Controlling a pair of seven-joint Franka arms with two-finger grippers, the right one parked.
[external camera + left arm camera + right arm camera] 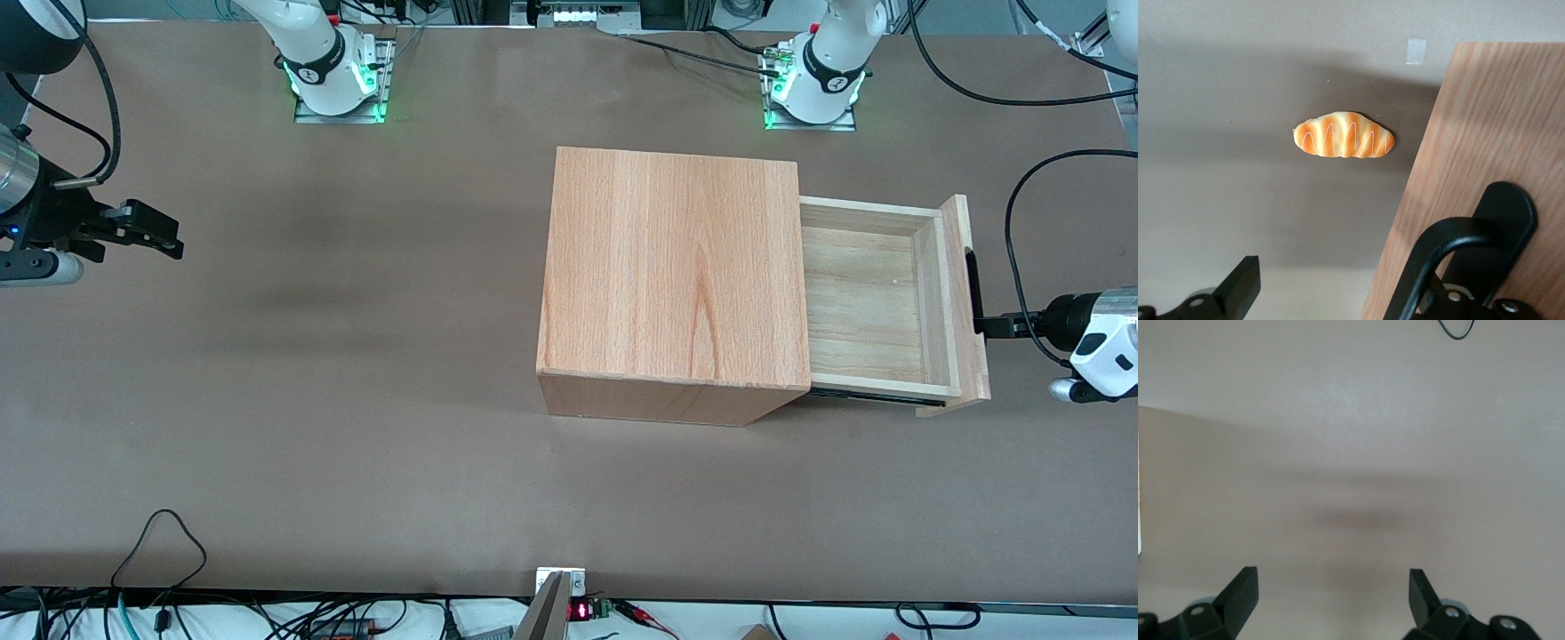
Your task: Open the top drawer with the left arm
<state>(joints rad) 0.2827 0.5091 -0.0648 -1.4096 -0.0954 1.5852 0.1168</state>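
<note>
Right now my black two-finger gripper (985,324) sits at the long narrow black handle (972,289) of the shallow light-wood top drawer (862,302). It reaches in mostly downward from the working arm's end of the table, with my glossy white left arm (1102,342) trailing out past the drawer's front. The drawer is pulled well out of the big light-wood box cabinet (671,276), toward my end of the table. Its pale plank floor lies bare, and the thick wooden front panel (965,293) stands well apart from the cabinet's face.

My fingers are spread wide, not clamped. In my wrist view one black fingertip (1238,287) stands out over the bare brown table (356,356), well apart from the panel. The curved black bar of the handle (1451,247) crosses where my other finger is, so I cannot tell whether that finger touches it.

A small orange-brown toy bread loaf with thin white stripes (1345,135) shows in my wrist view just beside the panel's edge, not touching it. A little white square of tape (1416,51) is near the panel's corner.
</note>
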